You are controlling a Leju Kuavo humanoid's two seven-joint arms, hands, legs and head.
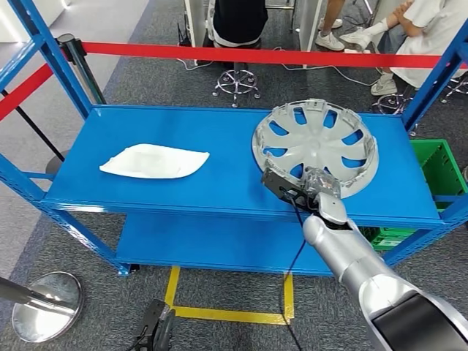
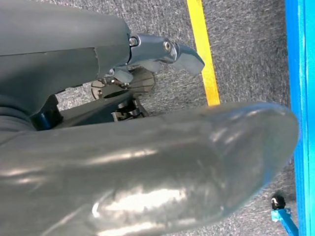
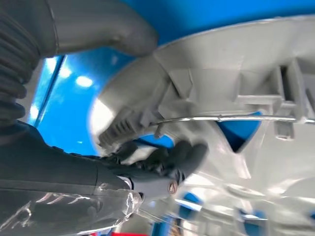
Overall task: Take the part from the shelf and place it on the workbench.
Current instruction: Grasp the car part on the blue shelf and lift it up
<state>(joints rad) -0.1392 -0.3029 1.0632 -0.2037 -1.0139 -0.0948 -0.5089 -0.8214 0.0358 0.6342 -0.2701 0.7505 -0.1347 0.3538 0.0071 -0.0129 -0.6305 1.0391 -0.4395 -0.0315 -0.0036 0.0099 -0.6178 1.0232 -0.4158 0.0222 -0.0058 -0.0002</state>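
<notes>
The dark fingers [image 3: 174, 157] of the right hand [image 1: 311, 191] had curled under the near rim of the silver wheel cover [image 1: 316, 145], with the thick grey thumb [image 3: 111, 30] lying over the rim's outer side, so the rim was pinched between them. From the wrist the cover's ribbed inner face [image 3: 237, 98] showed close up, its wire ring running across, and blue showed through its openings. The right arm [image 1: 358, 263] reached up from the lower right to the front edge of the upper shelf [image 1: 232, 157].

The wheel cover sat at the right end of that blue shelf, its near edge at the hand and its far side close to the shelf's back edge. Whether it was lifted clear of the shelf or resting on it I could not tell. Well apart from it, toward the left end of the same shelf, lay a flat white piece [image 1: 153, 161] with pointed ends.

The left hand [image 2: 156, 73] hung low over grey carpet beside a yellow floor line [image 2: 203, 54], fingers loosely apart and holding nothing.

Behind the shelving a red barrier strap [image 1: 248, 55] ran across, with seated people [image 1: 419, 36] beyond it. A green crate [image 1: 439, 168] stood past the right end of the shelf.
</notes>
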